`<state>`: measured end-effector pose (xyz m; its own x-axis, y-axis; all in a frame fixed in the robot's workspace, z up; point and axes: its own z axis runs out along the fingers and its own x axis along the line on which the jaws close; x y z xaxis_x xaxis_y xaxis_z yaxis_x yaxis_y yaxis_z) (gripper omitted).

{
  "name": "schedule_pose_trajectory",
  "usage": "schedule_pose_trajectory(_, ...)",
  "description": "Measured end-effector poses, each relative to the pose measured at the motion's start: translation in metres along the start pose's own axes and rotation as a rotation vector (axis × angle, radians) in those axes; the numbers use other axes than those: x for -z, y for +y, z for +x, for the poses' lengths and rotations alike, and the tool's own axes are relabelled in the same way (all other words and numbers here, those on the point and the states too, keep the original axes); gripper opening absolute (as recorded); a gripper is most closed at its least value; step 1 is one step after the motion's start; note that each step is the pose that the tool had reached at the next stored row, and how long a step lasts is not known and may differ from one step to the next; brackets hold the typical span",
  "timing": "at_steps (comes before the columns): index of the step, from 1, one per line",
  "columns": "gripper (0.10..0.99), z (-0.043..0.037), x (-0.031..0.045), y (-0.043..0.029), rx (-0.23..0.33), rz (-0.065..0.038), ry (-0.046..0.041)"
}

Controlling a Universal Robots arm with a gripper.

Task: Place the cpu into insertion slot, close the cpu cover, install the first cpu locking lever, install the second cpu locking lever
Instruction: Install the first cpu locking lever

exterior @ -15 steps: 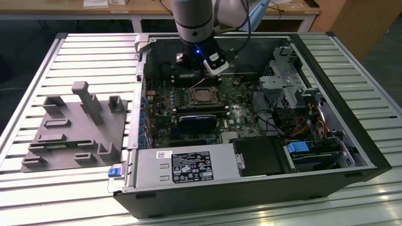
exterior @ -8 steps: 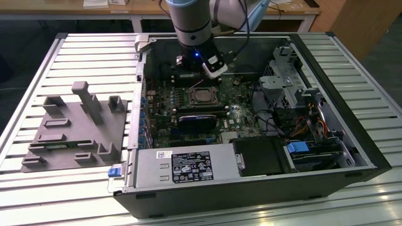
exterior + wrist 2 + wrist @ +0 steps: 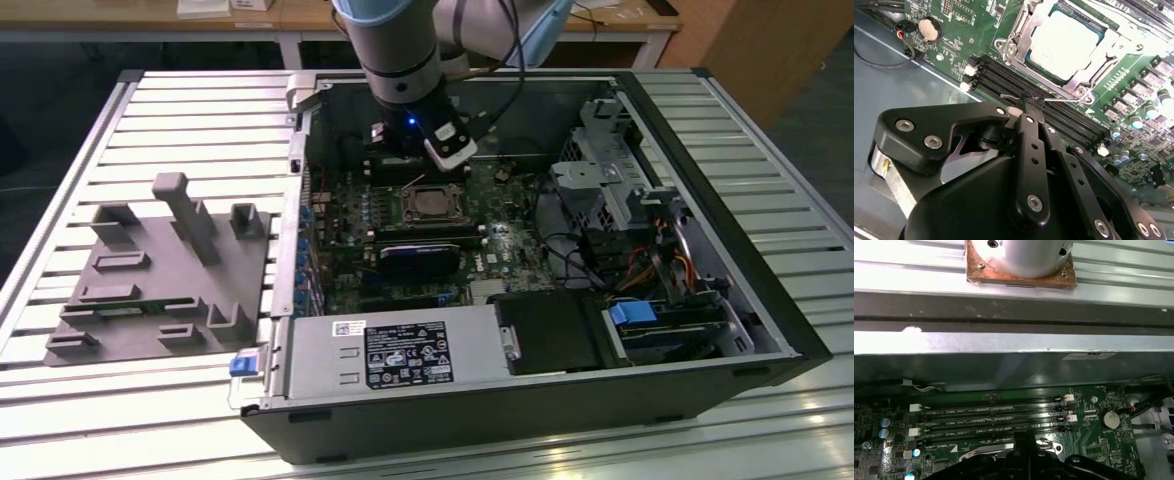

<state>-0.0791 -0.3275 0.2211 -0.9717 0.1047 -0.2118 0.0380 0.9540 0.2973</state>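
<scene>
Has the cpu (image 3: 1064, 42) seated under the closed cpu cover (image 3: 1108, 41) and seemingly pinches one locking lever (image 3: 1060, 99) in the narrow pincer (image 3: 1026, 109).

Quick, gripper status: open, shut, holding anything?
Gripper: shut, fingertips pinched on the thin wire locking lever beside the seated cpu.

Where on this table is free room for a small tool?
Bare table slats lie between the grey fixture tray and the near edge, and at the exterior view's right of the computer case. Inside the case it is crowded.
</scene>
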Motion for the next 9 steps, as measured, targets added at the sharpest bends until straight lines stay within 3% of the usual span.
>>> schedule_pose_trajectory(9,0.106,0.0013,-0.0045,0.0036,-0.03,0.007,-0.0099)
